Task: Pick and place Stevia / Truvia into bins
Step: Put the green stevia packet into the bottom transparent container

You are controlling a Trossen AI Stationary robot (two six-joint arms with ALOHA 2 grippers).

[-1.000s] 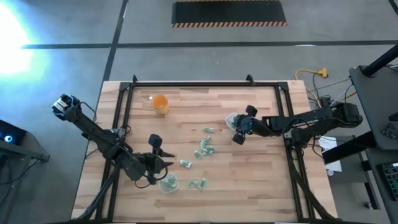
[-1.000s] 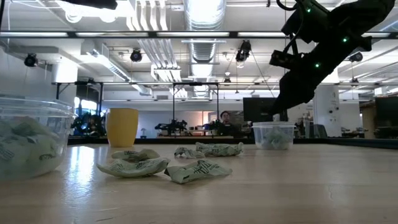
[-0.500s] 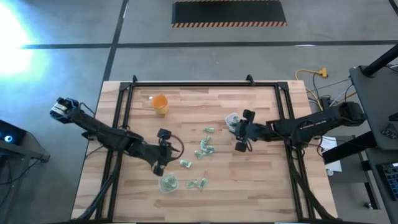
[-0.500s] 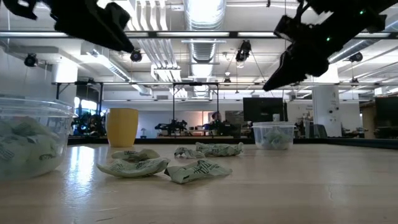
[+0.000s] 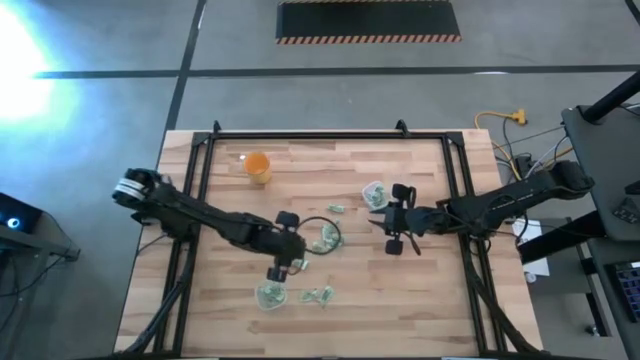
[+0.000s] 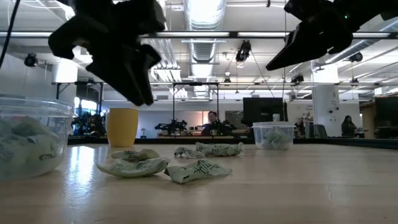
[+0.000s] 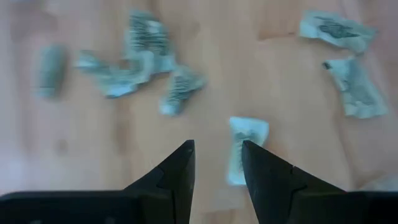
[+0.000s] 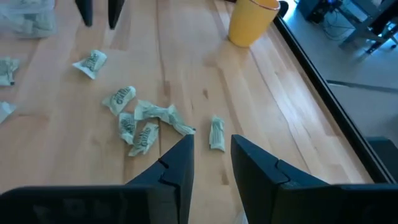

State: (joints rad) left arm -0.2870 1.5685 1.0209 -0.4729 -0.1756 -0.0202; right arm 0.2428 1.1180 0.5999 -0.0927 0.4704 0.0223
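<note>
Left gripper [image 7: 216, 163] open above sachet [image 7: 244, 149], apparently lengthwise toward fingers.

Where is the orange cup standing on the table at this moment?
In the high view the orange cup stands apart on the far left part of the table, well away from the sachets scattered at the middle.
</note>
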